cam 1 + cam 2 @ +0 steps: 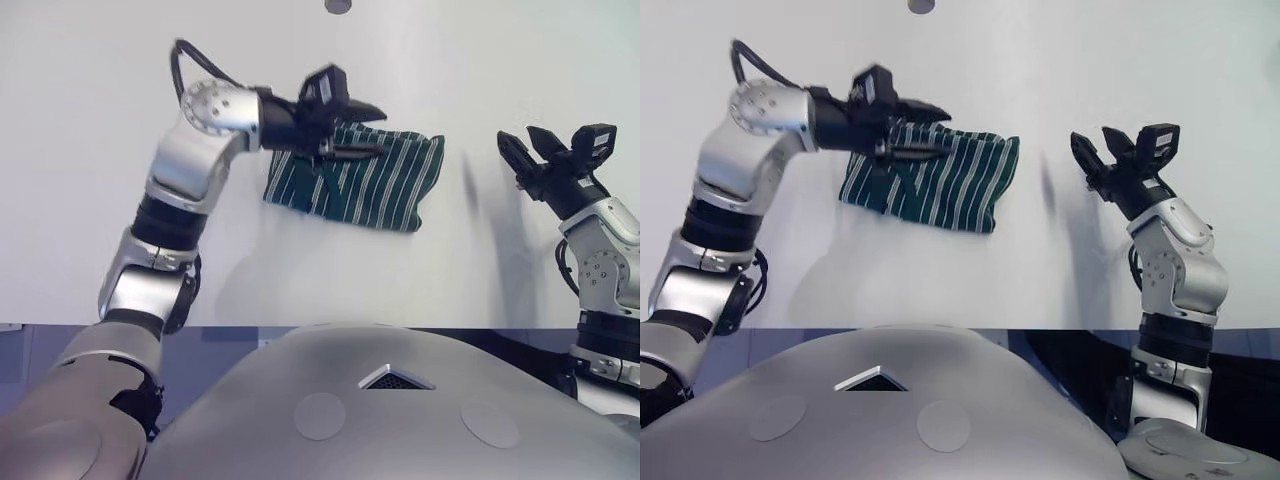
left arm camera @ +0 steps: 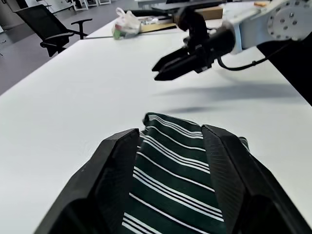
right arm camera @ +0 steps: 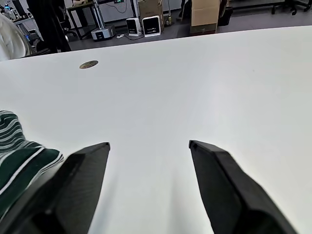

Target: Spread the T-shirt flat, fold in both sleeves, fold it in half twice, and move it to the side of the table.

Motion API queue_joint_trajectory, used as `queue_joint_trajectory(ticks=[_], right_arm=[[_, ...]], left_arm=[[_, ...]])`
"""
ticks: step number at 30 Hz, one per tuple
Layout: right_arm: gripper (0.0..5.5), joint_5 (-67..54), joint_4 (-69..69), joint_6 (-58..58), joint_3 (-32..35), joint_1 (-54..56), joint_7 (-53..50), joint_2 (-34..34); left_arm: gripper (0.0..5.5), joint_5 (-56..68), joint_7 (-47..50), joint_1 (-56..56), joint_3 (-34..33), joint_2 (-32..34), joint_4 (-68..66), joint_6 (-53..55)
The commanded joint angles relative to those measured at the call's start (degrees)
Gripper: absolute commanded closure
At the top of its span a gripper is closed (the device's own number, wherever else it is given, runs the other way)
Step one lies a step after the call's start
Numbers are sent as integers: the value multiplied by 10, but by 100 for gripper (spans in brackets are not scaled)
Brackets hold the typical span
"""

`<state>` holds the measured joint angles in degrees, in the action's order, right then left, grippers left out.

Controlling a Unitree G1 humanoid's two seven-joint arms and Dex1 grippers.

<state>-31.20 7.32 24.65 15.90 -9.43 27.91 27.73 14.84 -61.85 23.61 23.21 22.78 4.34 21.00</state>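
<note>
The T-shirt (image 1: 360,185), dark green with thin white stripes, lies folded into a compact rectangle on the white table (image 1: 100,150), a little left of centre. My left gripper (image 1: 372,131) is over its far left part, open, and the striped cloth (image 2: 170,165) shows between and below the two black fingers (image 2: 117,165). They do not touch the cloth. To the right of the shirt and clear of it, my right gripper (image 1: 530,148) is raised above the table, open and holding nothing (image 3: 148,144). A corner of the shirt (image 3: 19,156) shows beside it.
A small round grommet (image 1: 338,5) sits in the table top at the far edge. Bare table surrounds the shirt on both sides and in front. Beyond the table are an office chair (image 2: 48,24), boxes (image 3: 204,12) and other desks.
</note>
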Motion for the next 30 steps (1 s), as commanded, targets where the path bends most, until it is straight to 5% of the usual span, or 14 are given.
queue_joint_trajectory(ticks=[1, 6, 10, 19, 24, 27, 30], right_arm=[[243, 12, -7, -9, 4, -7, 0, -11], [243, 45, -42, -45, -11, 17, 13, -11], [243, 60, -45, -63, -19, 22, 16, -17], [243, 79, -60, -94, -31, 45, 0, -41], [243, 97, -89, -129, -45, 91, -17, -76], [243, 116, -78, -172, -51, 105, -38, -100], [243, 191, -43, -273, -45, 145, -136, -138]], left_arm=[[246, -61, 15, -30, 65, -5, -9, -30], [192, -157, 65, -37, 119, -14, -159, -58], [192, -201, 208, 5, 80, -48, -357, -75], [192, -33, 621, 212, -256, -29, -742, -115], [192, -6, 732, 241, -363, 11, -799, -166], [192, -36, 718, 274, -355, 4, -788, -201], [192, -107, 739, 314, -305, -15, -663, -347]])
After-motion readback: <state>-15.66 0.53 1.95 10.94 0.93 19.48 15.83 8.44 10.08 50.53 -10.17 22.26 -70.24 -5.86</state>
